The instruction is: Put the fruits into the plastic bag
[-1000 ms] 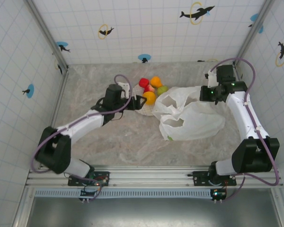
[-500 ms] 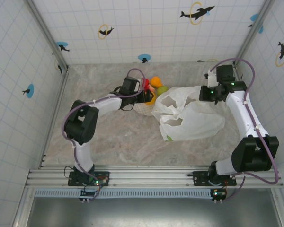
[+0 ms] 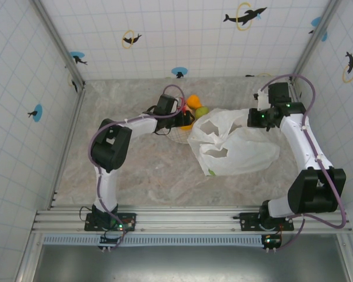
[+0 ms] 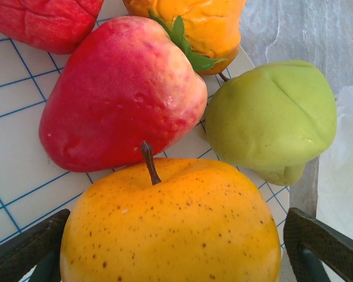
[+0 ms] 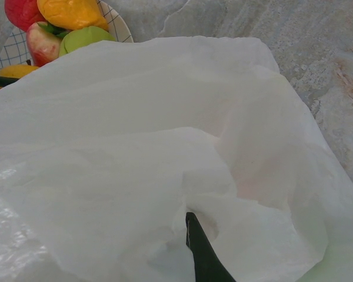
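1. We count five small glossy toy fruits, bunched together on one flat white round plate [image 4: 12, 170] with thin blue grid lines.
2. They are a deep red fruit [image 4: 41, 23], a red-and-pink fruit with a green leaf [image 4: 194, 26], an orange fruit, a green fruit [image 4: 270, 117] and a yellow-orange speckled fruit with a brown stem [image 4: 170, 229].
3. The plate sits near the far edge of the grey marbled table [image 3: 147, 170], about midway along it.
4. One large thin crinkly translucent white plastic bag [image 3: 241, 147] lies just beside the plate, spreading toward the table's right edge.
5. The bag carries one small green mark [image 3: 212, 172], too small for us to read.
6. The left gripper [image 3: 185, 120] hangs over the plate. Its two dark fingers [image 4: 23, 249] are spread wide, one on each side of the yellow-orange fruit. We cannot tell whether they touch it.
7. The right gripper [image 3: 256, 117] is closed on the bag's far rim, holding it up. From the right wrist we see one dark finger [image 5: 203, 252] pressed against the film.
8. Several black dolphin stickers [image 3: 244, 14] dot the white tiled walls.
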Robot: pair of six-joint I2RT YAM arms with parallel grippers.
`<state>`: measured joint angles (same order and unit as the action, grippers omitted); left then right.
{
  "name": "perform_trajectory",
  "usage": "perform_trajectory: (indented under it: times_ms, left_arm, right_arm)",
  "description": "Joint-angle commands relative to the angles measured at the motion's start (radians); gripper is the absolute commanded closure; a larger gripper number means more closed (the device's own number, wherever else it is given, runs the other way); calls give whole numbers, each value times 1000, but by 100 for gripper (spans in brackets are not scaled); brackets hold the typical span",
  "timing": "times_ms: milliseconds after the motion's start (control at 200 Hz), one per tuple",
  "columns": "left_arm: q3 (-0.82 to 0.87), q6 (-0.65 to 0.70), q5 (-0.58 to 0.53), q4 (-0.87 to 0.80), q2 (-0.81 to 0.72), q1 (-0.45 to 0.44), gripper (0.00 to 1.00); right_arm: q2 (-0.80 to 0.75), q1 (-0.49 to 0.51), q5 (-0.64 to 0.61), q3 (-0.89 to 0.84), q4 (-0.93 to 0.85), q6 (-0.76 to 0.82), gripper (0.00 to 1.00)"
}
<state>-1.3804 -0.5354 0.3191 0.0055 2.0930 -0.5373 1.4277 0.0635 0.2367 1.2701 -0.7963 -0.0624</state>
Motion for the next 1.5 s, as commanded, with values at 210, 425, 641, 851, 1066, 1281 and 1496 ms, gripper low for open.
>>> perform_trajectory:
  times_ms: [210, 425, 641, 851, 1066, 1281, 1496]
  left_arm:
    - [-30, -18, 23, 2, 18, 4, 27]
    - [16, -6, -10, 8, -47, 4, 33]
    - [181, 3, -44, 51, -230, 3, 39]
    - [436, 35, 9, 67, -498, 4, 44]
    - [635, 71, 56, -5, -793, -40, 47]
    - [598, 88, 99, 15, -798, -199, 47]
    - [467, 103, 92, 51, -618, -271, 48]
  right_arm:
    - [-4, -7, 13, -22, 17, 4, 100]
    - [-7, -8, 16, -25, 18, 1, 100]
    - [-13, -7, 42, -34, 33, -10, 100]
    - [-15, -7, 59, -29, 41, -19, 100]
    - [-15, -6, 65, -26, 42, -26, 100]
    - [-12, 4, 73, -25, 53, -38, 100]
    - [-18, 14, 89, -33, 62, -48, 100]
